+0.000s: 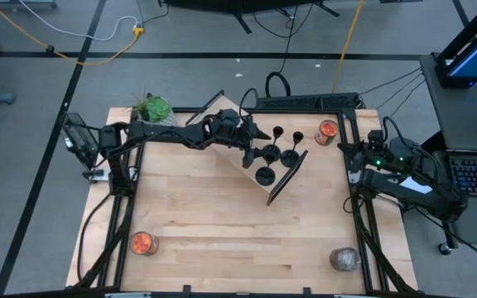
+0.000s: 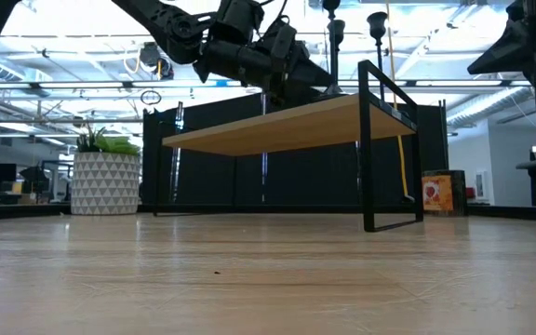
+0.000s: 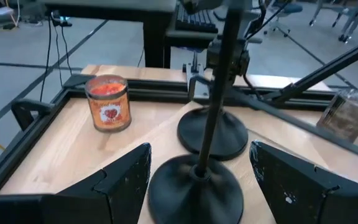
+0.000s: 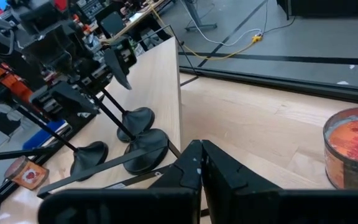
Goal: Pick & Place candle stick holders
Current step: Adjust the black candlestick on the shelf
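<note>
Three black candle stick holders (image 1: 291,155) stand on their disc bases on a small raised wooden shelf (image 2: 287,126) at the table's far middle. In the left wrist view the nearest holder (image 3: 194,186) stands between my left gripper's open fingers, with a second holder (image 3: 213,132) just behind it. My left gripper (image 1: 259,136) reaches in almost level from the table's left; its fingers flank the holder's stem and do not visibly touch it. My right gripper (image 4: 201,165) waits shut and holding nothing at the table's right edge.
An orange candle jar (image 1: 327,131) stands at the far right beside the shelf, another orange jar (image 1: 143,243) near left, and a glass jar (image 1: 344,259) near right. A potted plant (image 1: 153,108) sits far left. Black rails (image 1: 363,232) frame the table.
</note>
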